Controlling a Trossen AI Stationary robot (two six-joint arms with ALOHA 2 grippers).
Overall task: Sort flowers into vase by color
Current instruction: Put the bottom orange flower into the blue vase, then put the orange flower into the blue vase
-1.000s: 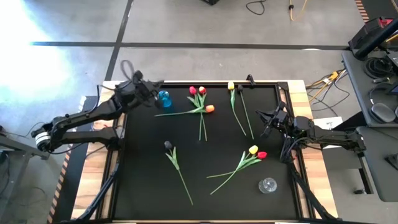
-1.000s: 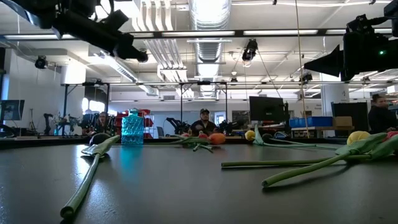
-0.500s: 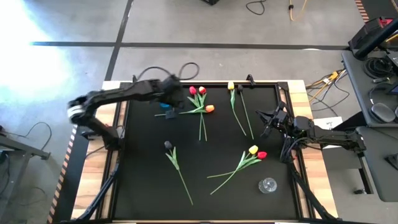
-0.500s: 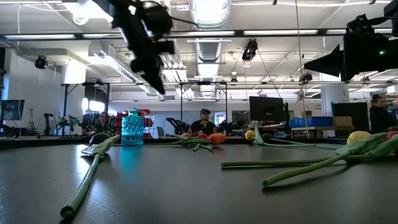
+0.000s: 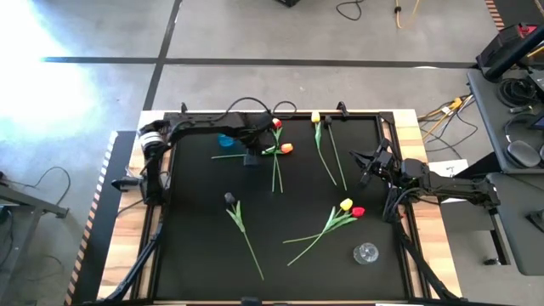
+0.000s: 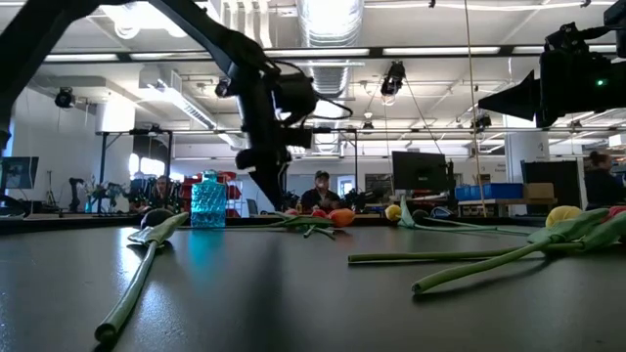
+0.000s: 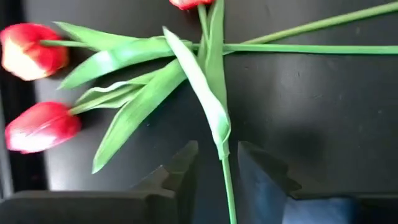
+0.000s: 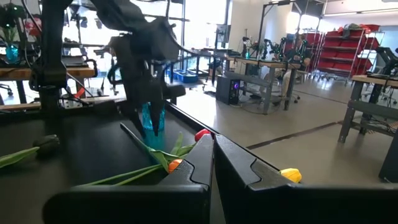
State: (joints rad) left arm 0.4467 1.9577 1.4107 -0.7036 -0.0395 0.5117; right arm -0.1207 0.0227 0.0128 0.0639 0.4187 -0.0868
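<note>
Three tulips lie crossed on the black mat near its far edge: two red heads (image 7: 38,126) and an orange one (image 5: 286,148). My left gripper (image 7: 217,149) hangs over them, pointing down and open. Its fingers stand on either side of one green stem (image 7: 227,186) without touching it. The blue vase (image 6: 207,202) stands just to the left of this cluster. A dark tulip (image 5: 229,198) lies at the mat's middle left. A yellow tulip (image 5: 345,204) and a red one (image 5: 358,212) lie at the near right. My right gripper (image 8: 211,155) waits shut at the right edge.
A yellow tulip (image 5: 315,117) lies at the far edge with its stem running toward the mat's middle. A clear glass vase (image 5: 366,252) stands near the right front corner. The mat's raised black frame (image 5: 166,212) borders all sides. People sit at benches beyond the table.
My left arm has swung from the far left corner toward the table's right and near edges, past the blue vase, and sunk toward the tulip cluster. Its gripper has tipped from nearly level to pointing down. The flowers and vases have stayed in place.
</note>
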